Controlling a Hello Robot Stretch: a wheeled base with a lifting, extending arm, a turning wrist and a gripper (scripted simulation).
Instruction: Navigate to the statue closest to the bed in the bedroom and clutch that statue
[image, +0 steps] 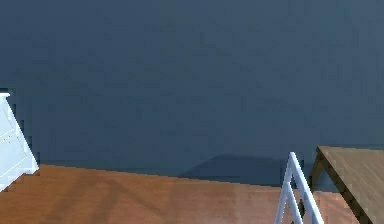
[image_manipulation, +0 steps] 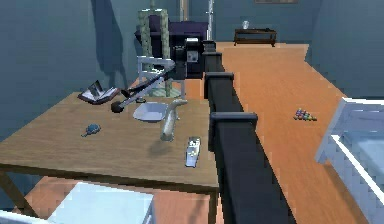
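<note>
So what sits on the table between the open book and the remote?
In the arm side view, a pale plate and a grey upright object stand on the wooden table between the open book and the remote.

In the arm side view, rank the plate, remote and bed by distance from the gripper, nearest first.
1. plate, mid-table, just below the gripper in the picture.
2. remote, at the table's near edge beside the arm.
3. bed, across the floor at the view's right.

Slim grey statue upright on the wooden table
</note>
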